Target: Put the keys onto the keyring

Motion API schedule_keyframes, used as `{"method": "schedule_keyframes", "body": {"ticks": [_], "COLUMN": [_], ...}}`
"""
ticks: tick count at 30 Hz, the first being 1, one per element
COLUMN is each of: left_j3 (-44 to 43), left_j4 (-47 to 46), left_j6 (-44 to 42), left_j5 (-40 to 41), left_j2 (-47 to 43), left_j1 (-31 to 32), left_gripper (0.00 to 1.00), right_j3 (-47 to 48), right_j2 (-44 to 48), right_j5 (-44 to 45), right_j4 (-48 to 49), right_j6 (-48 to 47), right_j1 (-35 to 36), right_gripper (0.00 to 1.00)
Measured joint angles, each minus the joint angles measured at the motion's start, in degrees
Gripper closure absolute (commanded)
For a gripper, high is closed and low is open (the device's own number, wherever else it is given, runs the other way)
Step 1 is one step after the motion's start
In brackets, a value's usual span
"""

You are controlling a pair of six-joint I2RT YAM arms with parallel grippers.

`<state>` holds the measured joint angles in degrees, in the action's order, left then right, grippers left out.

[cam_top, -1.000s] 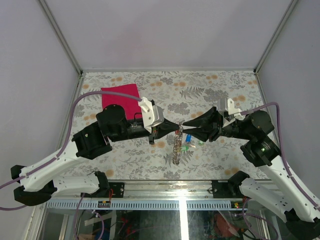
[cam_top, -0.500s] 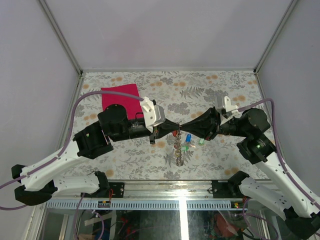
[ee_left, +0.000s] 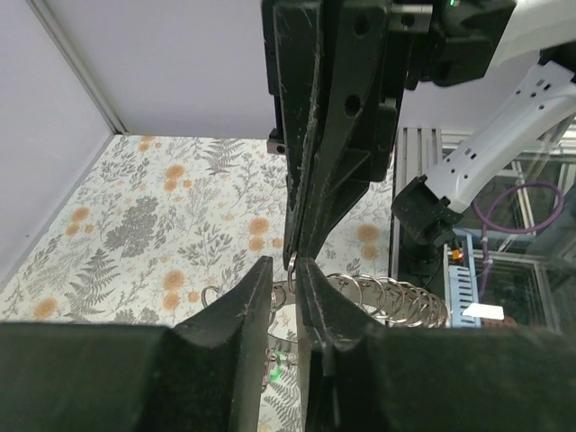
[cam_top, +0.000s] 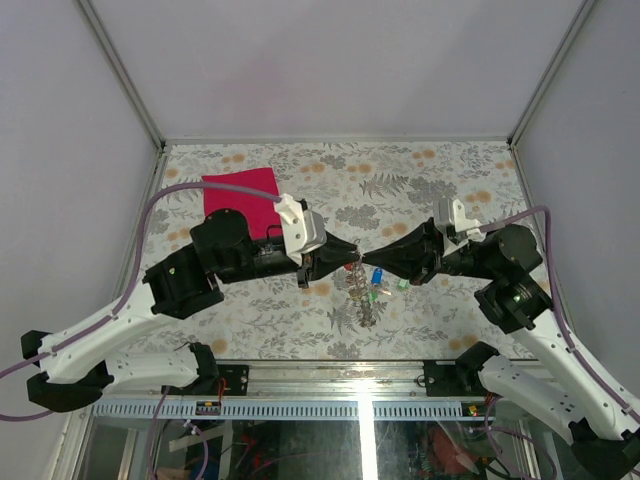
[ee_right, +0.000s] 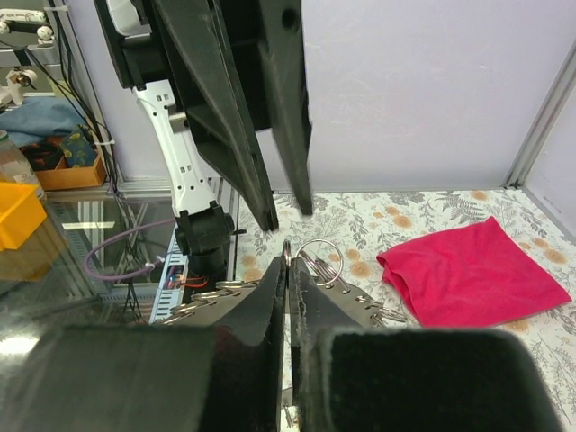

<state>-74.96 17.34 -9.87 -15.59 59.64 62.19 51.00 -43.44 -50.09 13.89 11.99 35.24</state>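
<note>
1. My left gripper was pinched tight a second ago. It has now eased to a narrow gap, with one finger on each side of the ring wire.
2. My right gripper was partly open before and is now clamped on the top of the keyring.
3. The keyring hangs at 6 o'clock under the meeting fingertips, about as high as before, with the keys lying on the table below.
4. The magenta cloth is unmoved at 10 o'clock.

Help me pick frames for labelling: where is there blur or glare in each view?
Top view: even light, a white glare streak on the front glass; the keys look tiny. Left wrist view: the left claw is dark and soft, the ring sharper. Right wrist view: the right claw blurs, the cloth is crisp.
</note>
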Motion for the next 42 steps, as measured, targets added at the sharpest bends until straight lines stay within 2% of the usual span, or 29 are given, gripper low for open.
{"method": "schedule_keyframes", "body": {"ticks": [2,5,19,42], "left_j3": [0.22,1.05,4.07,4.04], "left_j4": [-0.79,-2.21,-8.31,-11.34], "left_j6": [0.24,1.09,5.4,6.21], "left_j5": [-0.02,-0.09,-4.15,-4.94], "left_j2": [-0.76,-2.64,-4.74,-2.6], "left_j1": [0.0,0.0,0.0,0.0], "left_gripper": [0.72,0.68,0.67,0.71], "right_j3": [-1.25,-3.63,-8.41,-8.94], "right_j2": [0.96,2.69,2.45,0.28], "right_j5": [0.22,1.29,2.64,0.87], "right_j4": [1.03,4.57,27.28,35.1], "right_j6": [0.07,0.48,11.67,18.18], "right_j1": [0.0,0.0,0.0,0.0], "right_gripper": [1.0,1.0,1.0,1.0]}}
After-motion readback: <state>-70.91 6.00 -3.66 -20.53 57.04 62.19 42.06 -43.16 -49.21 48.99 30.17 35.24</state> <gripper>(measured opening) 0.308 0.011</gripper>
